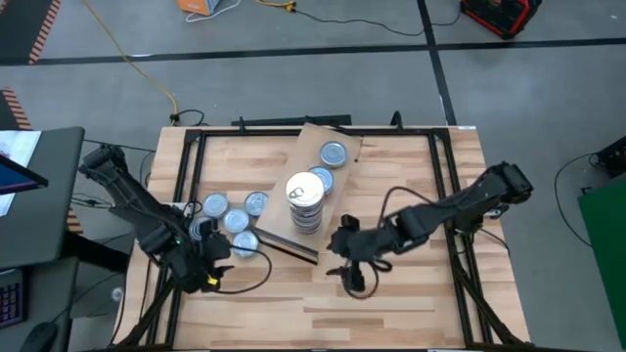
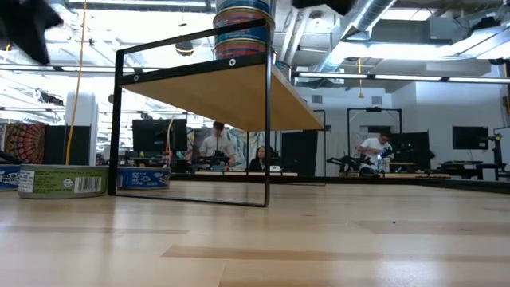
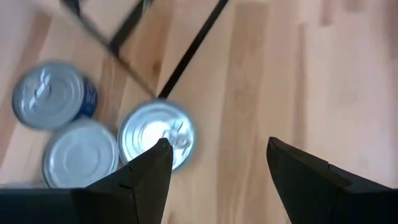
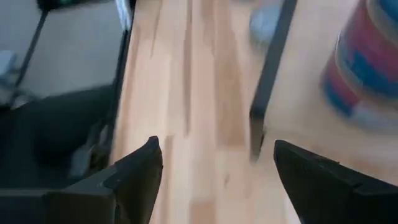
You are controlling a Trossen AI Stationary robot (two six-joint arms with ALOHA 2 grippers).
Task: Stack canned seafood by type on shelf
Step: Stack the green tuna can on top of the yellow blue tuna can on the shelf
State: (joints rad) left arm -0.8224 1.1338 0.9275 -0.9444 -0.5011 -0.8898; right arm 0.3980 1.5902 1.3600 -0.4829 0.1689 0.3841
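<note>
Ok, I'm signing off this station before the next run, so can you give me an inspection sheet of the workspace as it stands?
Surface: slatted wooden table, bare at the front.
Job's things: shelf holds a tall can stack and two cans; loose cans sit on the table to its left.
Clutter: nothing seen.
End effectors: left end effector open near the loose cans; right end effector open, empty, beside the shelf.
Cables: yellow cable on the floor.
Surroundings: people at benches in the background.
</note>
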